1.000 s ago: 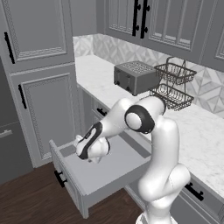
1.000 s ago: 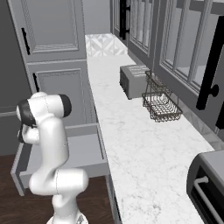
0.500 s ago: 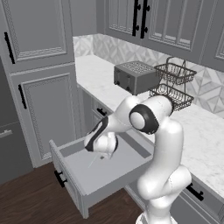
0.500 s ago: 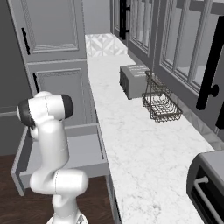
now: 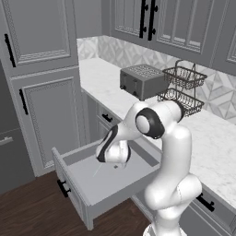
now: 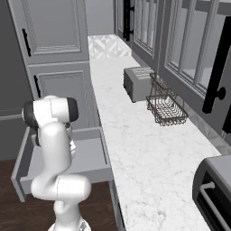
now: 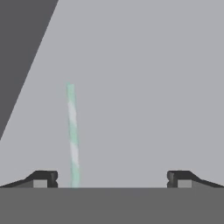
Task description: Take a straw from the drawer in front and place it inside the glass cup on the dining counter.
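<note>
Gripper (image 7: 112,178) spread wide; straw (image 7: 72,135) lies just inside its left fingertip.

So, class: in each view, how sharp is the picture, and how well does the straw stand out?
Hand view: soft and slightly blurred, the straw a pale green streak on flat grey. Left base view: crisper, the straw only a faint thin line on the drawer floor. Right base view: evenly lit, no glare.
</note>
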Robot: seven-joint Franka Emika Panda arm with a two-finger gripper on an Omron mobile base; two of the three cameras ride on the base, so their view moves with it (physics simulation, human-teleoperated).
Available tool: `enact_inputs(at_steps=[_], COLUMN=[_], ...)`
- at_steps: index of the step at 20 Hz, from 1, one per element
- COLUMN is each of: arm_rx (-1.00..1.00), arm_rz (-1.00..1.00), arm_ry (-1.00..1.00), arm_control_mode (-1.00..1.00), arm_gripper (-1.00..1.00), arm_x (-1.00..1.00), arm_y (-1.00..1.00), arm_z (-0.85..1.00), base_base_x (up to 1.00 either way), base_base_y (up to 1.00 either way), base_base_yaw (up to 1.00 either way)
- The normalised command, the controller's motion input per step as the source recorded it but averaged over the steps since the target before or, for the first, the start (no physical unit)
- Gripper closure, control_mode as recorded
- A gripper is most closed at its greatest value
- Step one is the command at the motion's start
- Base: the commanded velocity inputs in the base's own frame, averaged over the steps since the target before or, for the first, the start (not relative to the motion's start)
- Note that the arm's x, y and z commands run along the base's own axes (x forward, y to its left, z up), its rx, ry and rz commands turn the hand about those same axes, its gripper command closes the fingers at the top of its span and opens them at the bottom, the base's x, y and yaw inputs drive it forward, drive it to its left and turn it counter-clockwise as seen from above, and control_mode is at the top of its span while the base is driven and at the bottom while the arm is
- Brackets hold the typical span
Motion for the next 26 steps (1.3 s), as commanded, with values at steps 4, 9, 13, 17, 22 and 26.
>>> enact_inputs(at_steps=[4,9,13,17,22,26], arm_rx=[-0.07,-0.03,-0.05,-0.11,-0.09,-0.02], arm_rz=[0.00,0.00,0.00,0.00,0.00,0.00], arm_ry=[0.01,0.00,0.02,0.05,0.04,0.05], arm_control_mode=[-1.00,-1.00,-1.00,-1.00,-1.00,-1.00], arm_gripper=[-1.00,-1.00,-1.00,-1.00,-1.00,-1.00], arm_x=[0.66,0.69,0.47,0.09,0.00,0.00], arm_y=[0.00,0.02,0.17,0.26,0.24,0.26], arm_z=[-0.10,-0.04,-0.09,-0.22,-0.21,-0.10], base_base_x=[0.00,0.00,0.00,0.00,0.00,0.00], base_base_y=[0.00,0.00,0.00,0.00,0.00,0.00], base_base_yaw=[0.00,0.00,0.00,0.00,0.00,0.00])
